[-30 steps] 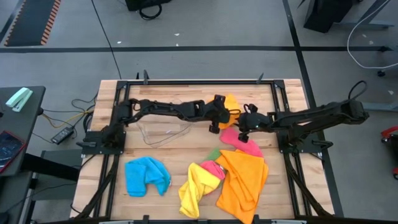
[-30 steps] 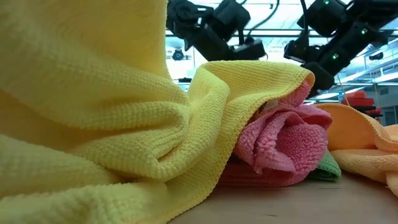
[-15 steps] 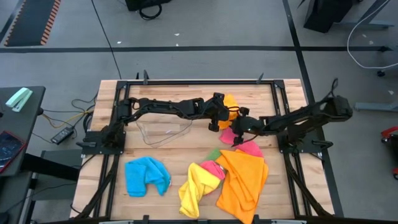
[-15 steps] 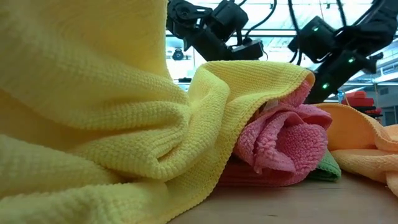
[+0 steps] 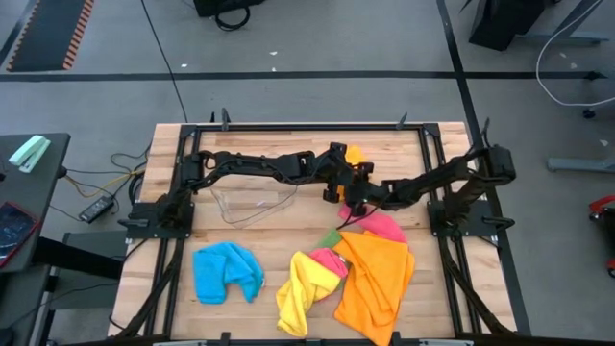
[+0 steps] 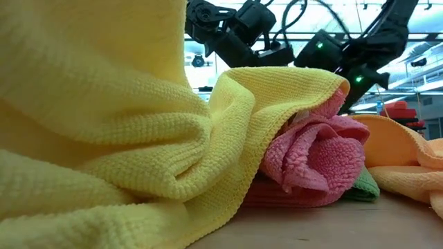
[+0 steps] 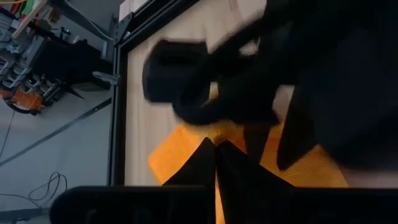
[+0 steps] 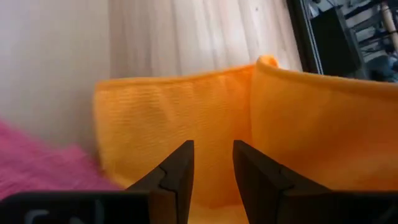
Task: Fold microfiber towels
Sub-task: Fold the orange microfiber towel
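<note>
Landmark: clear plastic tub (image 5: 252,204), on the wooden table (image 5: 288,259) left of centre, its walls faint and hard to trace. Beside the tub's right, toward the table's far edge: small orange towel (image 5: 354,157), mostly covered by both grippers from above, only a sliver showing. Left gripper (image 5: 342,181) sits just right of the tub with its fingers pressed together; whether any cloth is pinched between them cannot be told, since the left wrist view is largely blocked by the other arm's dark bulk, with orange cloth (image 7: 180,155) beneath. Right gripper (image 5: 357,200) lies just beside the left one, fingers (image 8: 176,177) parted by a narrow gap over the orange cloth (image 8: 186,118), nothing seen between them. Nearer than the tub, to its left: blue towel (image 5: 227,271), crumpled. Nearer and to the right: yellow towel (image 5: 304,288), bunched, filling most of the low view (image 6: 104,124); a pink towel (image 6: 311,159) tucked against it; another pink towel (image 5: 380,227), partly under the large orange towel (image 5: 375,274); green towel (image 5: 332,237), only a corner visible.
</note>
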Controlling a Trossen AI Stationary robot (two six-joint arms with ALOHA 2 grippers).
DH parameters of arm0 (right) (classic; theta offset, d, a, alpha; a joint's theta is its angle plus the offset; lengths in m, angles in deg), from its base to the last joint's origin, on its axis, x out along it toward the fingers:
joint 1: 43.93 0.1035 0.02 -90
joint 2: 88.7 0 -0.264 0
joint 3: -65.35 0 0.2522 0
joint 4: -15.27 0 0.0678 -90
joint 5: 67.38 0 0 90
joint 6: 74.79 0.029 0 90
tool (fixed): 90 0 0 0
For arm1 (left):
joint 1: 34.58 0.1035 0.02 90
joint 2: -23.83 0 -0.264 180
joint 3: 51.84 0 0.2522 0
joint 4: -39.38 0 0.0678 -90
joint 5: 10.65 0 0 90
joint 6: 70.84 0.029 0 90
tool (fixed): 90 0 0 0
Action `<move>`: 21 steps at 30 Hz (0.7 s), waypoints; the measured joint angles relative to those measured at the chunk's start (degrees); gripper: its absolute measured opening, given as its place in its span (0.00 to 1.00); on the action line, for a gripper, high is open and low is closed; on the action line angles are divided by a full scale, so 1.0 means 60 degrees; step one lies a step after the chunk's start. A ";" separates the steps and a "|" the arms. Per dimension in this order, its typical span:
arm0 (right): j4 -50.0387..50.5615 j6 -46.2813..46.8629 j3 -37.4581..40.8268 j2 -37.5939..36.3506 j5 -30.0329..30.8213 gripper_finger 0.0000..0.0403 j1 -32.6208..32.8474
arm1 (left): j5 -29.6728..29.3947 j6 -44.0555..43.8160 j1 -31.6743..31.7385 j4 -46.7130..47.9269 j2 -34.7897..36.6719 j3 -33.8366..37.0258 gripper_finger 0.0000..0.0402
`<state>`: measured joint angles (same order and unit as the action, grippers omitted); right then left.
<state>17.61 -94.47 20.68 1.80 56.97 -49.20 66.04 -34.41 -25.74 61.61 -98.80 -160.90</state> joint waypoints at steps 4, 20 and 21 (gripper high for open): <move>0.0650 0.0121 -0.0044 0.0166 0.0056 0.30 -0.0525 | 0.0001 -0.0197 0.0000 0.0067 0.0000 0.0000 0.06; 0.3423 0.1437 -0.0040 -0.1120 0.0533 0.30 0.0154 | 0.0314 -0.0693 0.0273 0.0663 0.0000 0.0000 0.04; 0.3570 0.1510 -0.0040 -0.1237 0.0696 0.30 0.0205 | 0.0434 -0.0720 0.0272 0.0663 0.0000 0.0002 0.04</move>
<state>39.03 -85.42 20.44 -5.63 61.15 -47.98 68.65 -38.74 -24.11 65.58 -98.80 -160.89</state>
